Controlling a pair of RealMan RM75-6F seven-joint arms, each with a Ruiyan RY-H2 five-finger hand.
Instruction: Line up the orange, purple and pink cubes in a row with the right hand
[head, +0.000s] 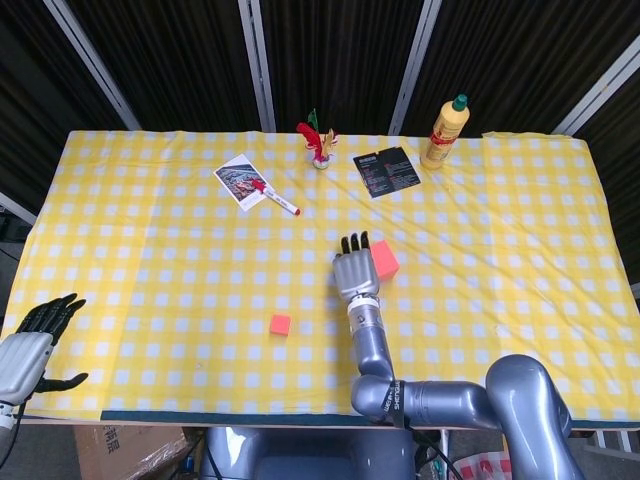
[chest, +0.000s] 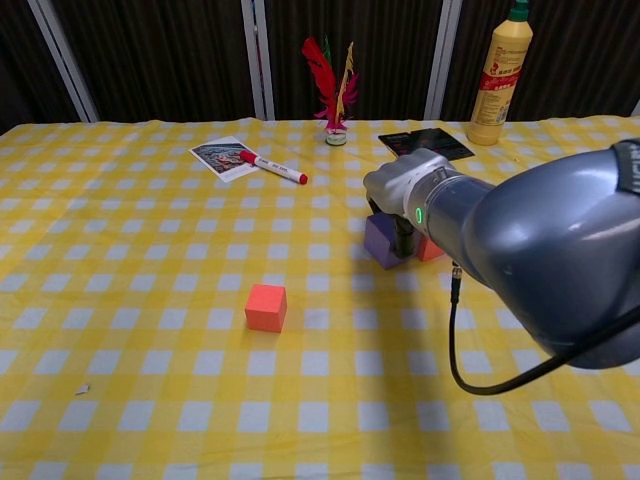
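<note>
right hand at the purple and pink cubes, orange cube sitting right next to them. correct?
Not quite. The right hand is at the purple cube and pink cube, but the orange cube sits apart from them, nearer the robot and to the left. The chest view shows the gap.

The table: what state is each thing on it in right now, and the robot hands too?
Orange cube: flat on the cloth, alone, untouched.
Purple cube: on the cloth under the right robot hand, touching the pink cube.
Pink cube: on the cloth, beside that hand.
Left robot hand: at the table's edge, fingers apart, empty.
Marker: lying down, capped.
Yellow bottle: upright, capped.
</note>
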